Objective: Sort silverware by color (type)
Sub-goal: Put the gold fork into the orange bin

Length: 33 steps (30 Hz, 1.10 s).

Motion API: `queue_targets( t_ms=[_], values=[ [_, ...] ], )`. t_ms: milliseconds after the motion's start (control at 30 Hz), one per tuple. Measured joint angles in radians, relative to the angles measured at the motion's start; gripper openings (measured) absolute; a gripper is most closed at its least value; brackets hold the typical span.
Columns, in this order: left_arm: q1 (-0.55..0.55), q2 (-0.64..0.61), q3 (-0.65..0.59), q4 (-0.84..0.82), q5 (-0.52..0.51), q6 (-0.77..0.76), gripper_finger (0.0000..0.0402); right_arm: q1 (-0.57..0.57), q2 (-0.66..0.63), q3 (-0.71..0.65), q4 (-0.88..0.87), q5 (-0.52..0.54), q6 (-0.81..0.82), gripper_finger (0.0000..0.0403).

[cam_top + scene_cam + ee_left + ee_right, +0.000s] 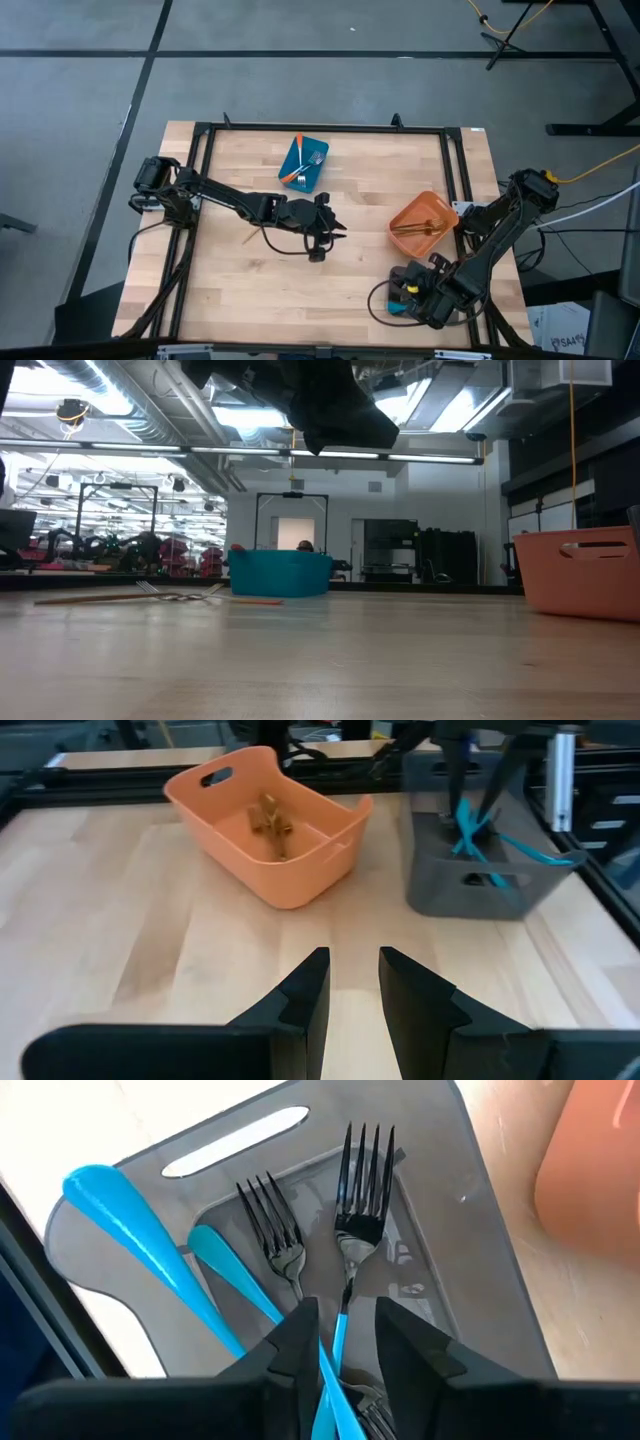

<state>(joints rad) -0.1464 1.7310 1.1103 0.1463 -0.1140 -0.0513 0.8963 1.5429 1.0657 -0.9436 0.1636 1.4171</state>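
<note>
High view: the left tool (335, 232) hangs over the middle of the wooden tabletop (250, 290), its fingers only narrowly apart and holding nothing. A blue container (304, 163) sits at upper centre with an orange-handled fork (297, 160) and other forks lying in it. A slim gold fork (252, 238) lies on the bare wood just left of the left arm's wrist, apart from that tool. The orange container (424, 222) stands at centre right with gold forks (420, 227) inside. The right tool (403, 292) is down at the lower right, over the grey container, of which little shows beneath the arm.

Low view: forks (160, 596) lie flat on the tabletop at left, the blue container behind them at centre, the orange container at the right edge. A dark arm hangs at the top.

Left wrist view: the left tool's fingers (305, 1005) stand slightly apart over bare wood. Beyond them are the orange container with gold forks and, at upper right, the grey container (480, 885) holding blue-handled forks (470, 825).

Right wrist view: the right tool (345, 1335) stands partly parted inside the grey container, straddling a blue-handled fork (362, 1190) whose handle passes between the fingers; whether they grip it cannot be told. Another blue-handled fork (270, 1220) lies just beside it at left.
</note>
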Motion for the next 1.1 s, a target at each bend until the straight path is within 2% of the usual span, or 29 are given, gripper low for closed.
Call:
queue_targets(
  t_ms=[100,300,467,667,900,1100],
  values=[
    [0.000,0.000,0.000,0.000,-0.008,-0.001,0.0083,-0.001,-0.003,0.000,-0.001,-0.024,-0.019,0.0092],
    [0.000,0.000,0.000,-0.008,-0.008,-0.030,0.0083,-0.056,-0.031,0.003,-0.003,-0.176,-0.084,0.0092],
    [0.000,-0.021,0.001,-0.087,-0.023,-0.044,0.0083,-0.120,-0.055,0.003,-0.004,-0.209,-0.206,0.0092],
    [0.002,-0.113,0.001,-0.331,-0.116,-0.102,0.0083,-0.202,-0.090,0.003,-0.020,-0.226,-0.325,0.0092],
    [0.006,-0.213,0.002,-0.626,-0.161,-0.163,0.0082,-0.279,-0.123,0.004,-0.044,-0.254,-0.416,0.0092],
    [0.035,-0.277,0.002,-0.957,-0.160,-0.354,0.0082,-0.316,-0.122,0.055,-0.109,-0.259,-0.484,0.0092]
  ],
)
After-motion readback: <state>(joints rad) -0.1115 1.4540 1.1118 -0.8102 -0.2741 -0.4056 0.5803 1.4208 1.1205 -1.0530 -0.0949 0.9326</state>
